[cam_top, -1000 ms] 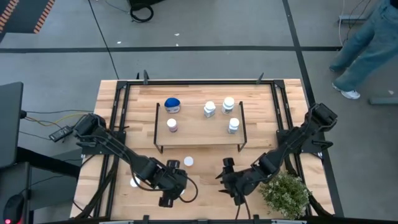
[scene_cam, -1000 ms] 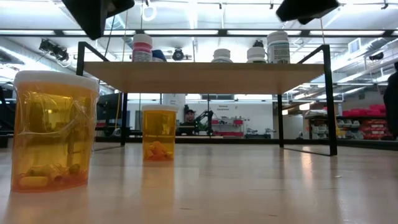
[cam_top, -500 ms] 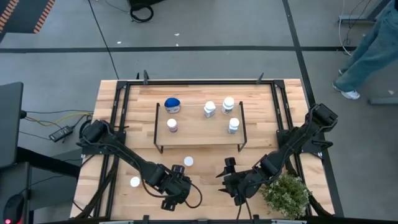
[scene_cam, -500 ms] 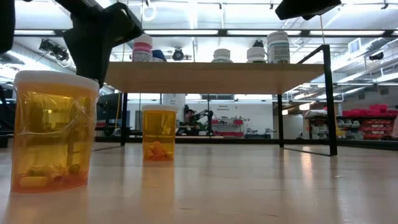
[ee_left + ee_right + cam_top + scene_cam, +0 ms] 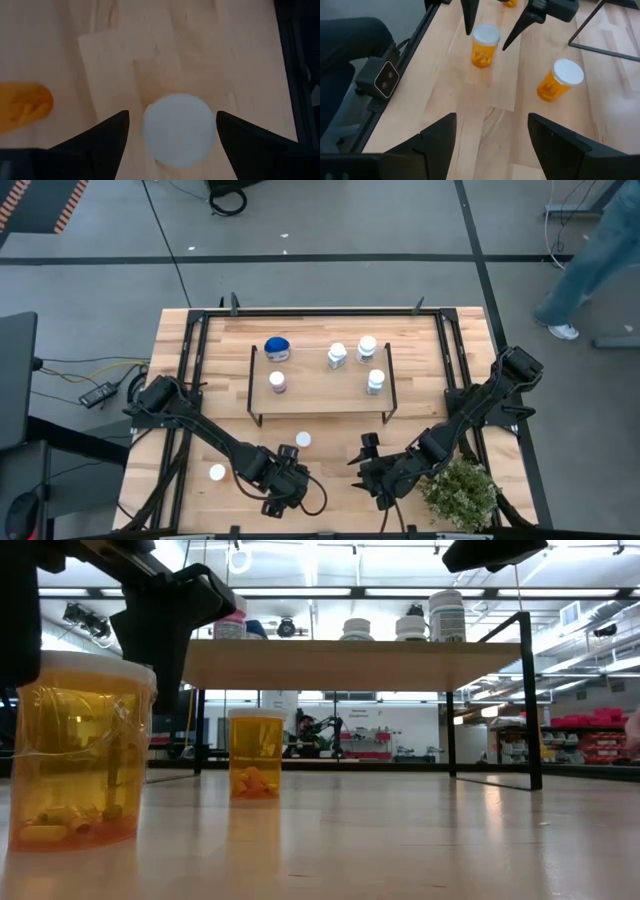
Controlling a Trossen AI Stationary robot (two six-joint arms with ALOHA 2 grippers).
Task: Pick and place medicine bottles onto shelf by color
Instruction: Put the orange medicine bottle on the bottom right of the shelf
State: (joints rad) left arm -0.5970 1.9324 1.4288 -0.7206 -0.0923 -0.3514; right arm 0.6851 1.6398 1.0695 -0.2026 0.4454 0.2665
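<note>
Three orange, white-capped bottles stand upright on the tabletop: a near one (image 5: 217,472) (image 5: 82,745), one nearer the shelf (image 5: 303,439) (image 5: 256,753) and one to the left. My left gripper (image 5: 172,117) (image 5: 272,483) is open and low over the near bottle, a finger on either side of its white cap (image 5: 177,130) (image 5: 485,33). My right gripper (image 5: 492,120) (image 5: 372,468) is open and waits beside the plant. The shelf (image 5: 320,395) carries a blue bottle (image 5: 277,348), a purplish one (image 5: 277,381) and three white ones. My left gripper comes from above, pointing down, with its open fingers (image 5: 160,630) flanking the near orange bottle's cap (image 5: 177,130). The bottle stands on the table. Whether a finger touches the cap I cannot tell.
A bushy green plant (image 5: 460,492) stands at the table's near right corner. Black frame rails (image 5: 190,380) run along both sides of the table. A person's legs (image 5: 590,260) pass on the floor beyond the far right corner.
My left gripper has come down and moved toward the table's near edge, so its open fingers now flank the near orange bottle's cap. In the low view that bottle has shifted a little to the left. The person has walked on to the right.
</note>
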